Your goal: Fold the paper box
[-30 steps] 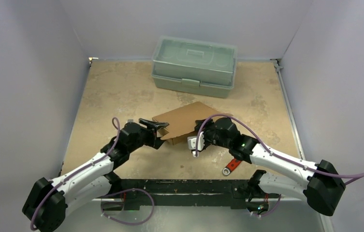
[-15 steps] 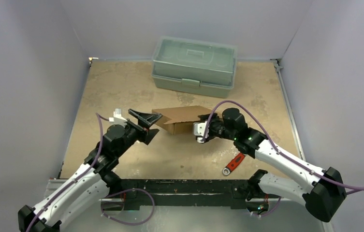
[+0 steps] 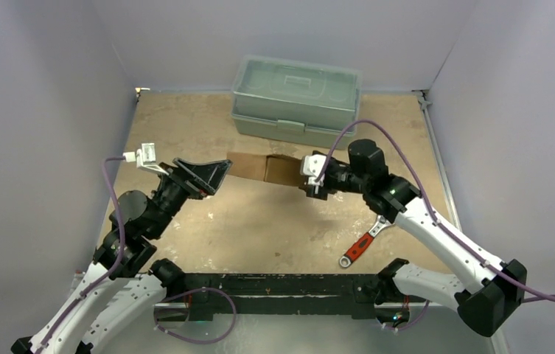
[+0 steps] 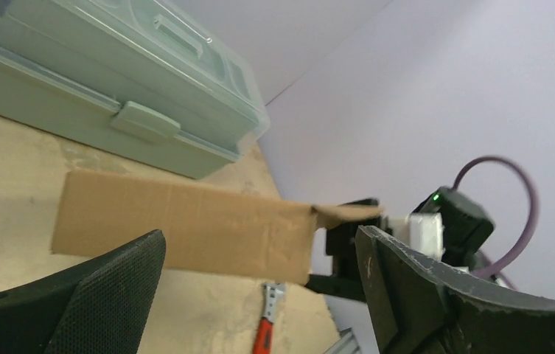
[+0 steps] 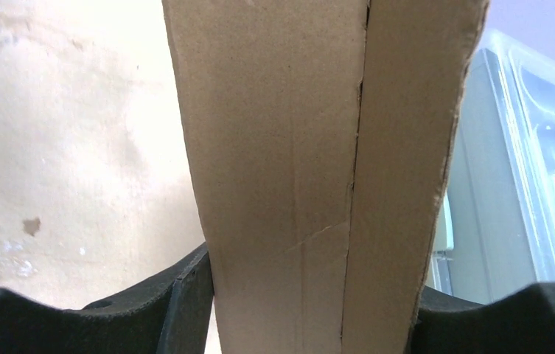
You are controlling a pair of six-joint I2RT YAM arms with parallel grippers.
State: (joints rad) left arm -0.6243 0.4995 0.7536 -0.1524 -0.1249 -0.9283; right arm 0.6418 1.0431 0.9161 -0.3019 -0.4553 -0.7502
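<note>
The paper box (image 3: 256, 167) is a brown cardboard box held in the air in front of the toolbox. My right gripper (image 3: 311, 178) is shut on its right end. In the right wrist view the box (image 5: 311, 147) fills the gap between both fingers of that gripper (image 5: 311, 295). My left gripper (image 3: 217, 175) is open and empty, just left of the box's left end and apart from it. In the left wrist view the box (image 4: 186, 225) shows beyond the spread fingers of my left gripper (image 4: 259, 247), with its long side level.
A grey-green plastic toolbox (image 3: 296, 99) stands shut at the back of the table, close behind the box; it also shows in the left wrist view (image 4: 112, 81). A red-handled wrench (image 3: 359, 247) lies at the front right. Walls close in the table on three sides.
My right gripper has lifted the box off the table, nearly straight up. My left arm has drawn back to the left and risen, coming away from the box's left edge.
</note>
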